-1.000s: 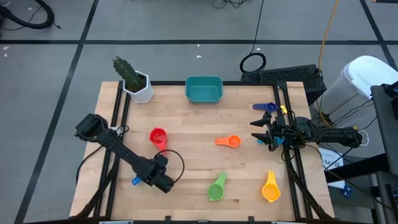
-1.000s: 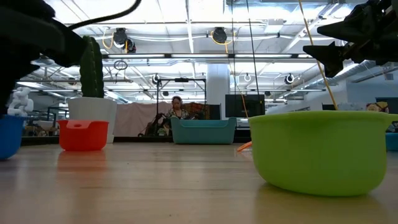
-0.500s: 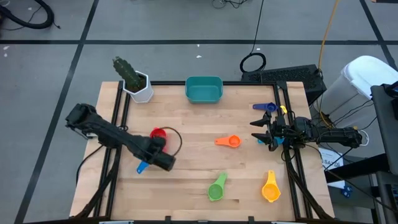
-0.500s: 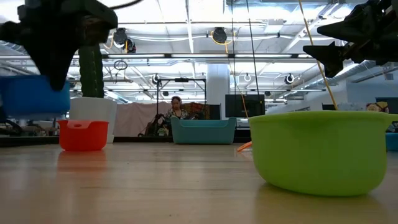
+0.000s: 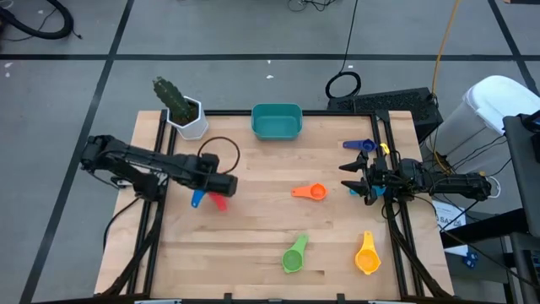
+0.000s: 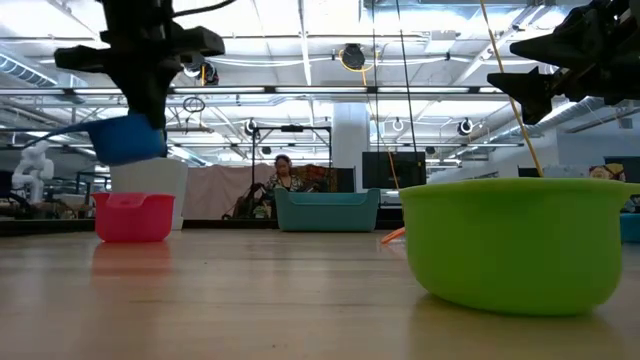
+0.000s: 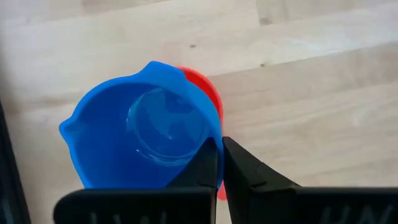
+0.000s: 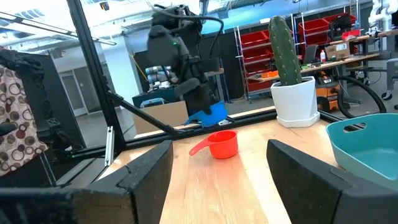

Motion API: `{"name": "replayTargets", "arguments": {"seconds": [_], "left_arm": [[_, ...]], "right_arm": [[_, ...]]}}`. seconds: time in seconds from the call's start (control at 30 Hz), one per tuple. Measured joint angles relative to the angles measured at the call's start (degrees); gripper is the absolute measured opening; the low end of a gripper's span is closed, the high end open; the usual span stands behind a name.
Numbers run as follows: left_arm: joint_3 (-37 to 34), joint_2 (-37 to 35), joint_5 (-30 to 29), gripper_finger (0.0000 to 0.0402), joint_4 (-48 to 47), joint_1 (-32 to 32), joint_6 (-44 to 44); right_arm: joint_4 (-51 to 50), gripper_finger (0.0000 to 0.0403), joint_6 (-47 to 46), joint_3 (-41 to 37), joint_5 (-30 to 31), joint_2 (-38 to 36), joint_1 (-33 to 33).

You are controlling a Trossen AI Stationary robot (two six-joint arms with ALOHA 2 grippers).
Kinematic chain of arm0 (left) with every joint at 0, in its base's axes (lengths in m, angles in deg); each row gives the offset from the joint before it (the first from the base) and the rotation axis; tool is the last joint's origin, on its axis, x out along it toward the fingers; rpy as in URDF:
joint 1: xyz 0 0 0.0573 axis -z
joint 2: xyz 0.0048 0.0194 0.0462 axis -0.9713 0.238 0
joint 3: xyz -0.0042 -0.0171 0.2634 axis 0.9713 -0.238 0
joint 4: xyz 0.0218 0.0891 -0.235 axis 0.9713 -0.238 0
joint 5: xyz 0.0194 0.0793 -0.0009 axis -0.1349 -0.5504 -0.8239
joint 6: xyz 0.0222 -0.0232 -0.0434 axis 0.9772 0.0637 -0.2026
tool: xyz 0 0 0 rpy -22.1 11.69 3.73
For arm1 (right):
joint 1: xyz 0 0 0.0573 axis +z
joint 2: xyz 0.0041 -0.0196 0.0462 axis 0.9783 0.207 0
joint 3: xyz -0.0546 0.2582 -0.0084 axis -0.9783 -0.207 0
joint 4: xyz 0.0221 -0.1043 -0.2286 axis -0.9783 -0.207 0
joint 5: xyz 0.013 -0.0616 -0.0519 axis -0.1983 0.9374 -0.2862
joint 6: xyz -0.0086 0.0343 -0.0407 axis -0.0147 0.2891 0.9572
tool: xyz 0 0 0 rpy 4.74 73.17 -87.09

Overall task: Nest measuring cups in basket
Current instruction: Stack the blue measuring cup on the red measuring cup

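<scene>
At the left of the overhead view, the left gripper has its dark fingers pinched tight on the rim of a glossy blue measuring cup, a round plastic scoop carried in the air just above the red measuring cup, which sits on the pale, planked wooden table. Up at the table's back edge, left of centre, stands a white faceted pot with a ribbed green cactus; beside it, at top centre, is the teal basket, smooth, rounded-rectangular and low-walled. Right of centre lies an orange measuring cup with a short flat handle; lower down are a green measuring cup and a yellow measuring cup. At the right edge the right gripper hovers with its fingers spread wide and nothing between them, near a dark blue measuring cup.
</scene>
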Motion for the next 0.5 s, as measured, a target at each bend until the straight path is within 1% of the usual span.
{"name": "replayTargets", "arguments": {"seconds": [0.2,0.33,0.5], "left_arm": [[-0.02,0.29,0.33,0.0007,-0.30,-3.49,1.32],[-0.01,0.74,2.34,0.0007,-0.27,-4.15,1.24],[0.00,3.23,4.32,0.0007,-0.61,-4.47,1.32]], "right_arm": [[0.00,0.0251,0.01,0.01,0.00,0.00,-0.01],[0.00,0.0251,-0.01,0.01,0.00,0.00,-0.01],[0.00,0.0251,0.00,-0.01,0.00,0.00,-0.01]]}}
